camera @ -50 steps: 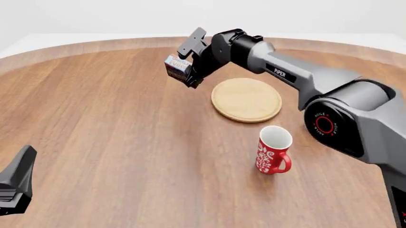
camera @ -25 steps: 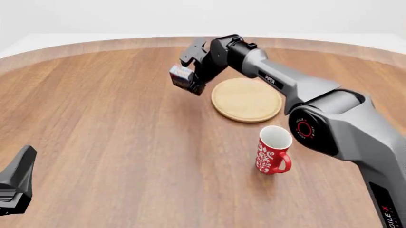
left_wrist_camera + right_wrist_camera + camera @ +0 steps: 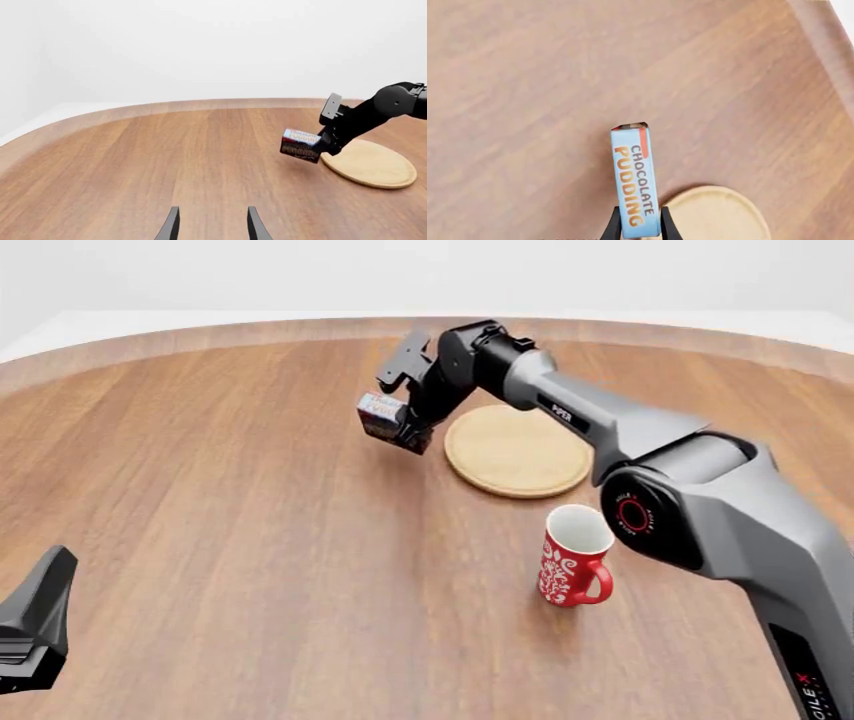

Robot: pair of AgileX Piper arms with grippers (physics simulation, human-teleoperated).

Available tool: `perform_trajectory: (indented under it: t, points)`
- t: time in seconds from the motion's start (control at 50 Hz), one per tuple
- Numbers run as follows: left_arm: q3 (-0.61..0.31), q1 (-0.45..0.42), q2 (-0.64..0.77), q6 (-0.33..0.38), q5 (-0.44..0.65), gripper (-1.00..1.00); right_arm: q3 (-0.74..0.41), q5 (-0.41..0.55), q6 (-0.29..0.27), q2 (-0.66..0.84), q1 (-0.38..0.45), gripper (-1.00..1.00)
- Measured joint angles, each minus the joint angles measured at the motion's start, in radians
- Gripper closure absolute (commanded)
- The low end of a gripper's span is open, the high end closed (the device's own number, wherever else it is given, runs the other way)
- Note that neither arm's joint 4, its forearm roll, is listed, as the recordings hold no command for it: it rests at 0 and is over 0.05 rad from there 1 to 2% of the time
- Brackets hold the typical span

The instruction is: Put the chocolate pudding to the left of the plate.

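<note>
Over the preceding second the right gripper (image 3: 391,422), fingers clamped on the chocolate pudding (image 3: 380,413), had descended toward the worktop (image 3: 240,540) just left of the plate (image 3: 518,449); release appeared imminent. The left gripper (image 3: 210,227) rested idle, fingers apart. Count: one pudding, one plate, one red mug (image 3: 575,556)

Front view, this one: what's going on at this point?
The right gripper has its fingers closed on the chocolate pudding and holds it above the table, just left of the plate. The box is not set down yet. A red patterned mug stands nearer the camera, untouched. The left gripper waits open at the near left, holding nothing.
</note>
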Motion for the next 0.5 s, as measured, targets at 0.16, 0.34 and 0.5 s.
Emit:
perform_trajectory:
  t: [0.16,0.34,0.5]
  points:
    - [0.000,0.000,0.000,0.000,0.000,-1.00,-0.011,0.016,-0.005,0.009,0.001,1.00]
    - [0.000,0.000,0.000,0.000,0.000,-1.00,-0.014,0.024,-0.011,0.013,0.002,1.00]
    - [0.000,0.000,0.000,0.000,0.000,-1.00,0.001,0.020,-0.015,0.009,0.001,1.00]
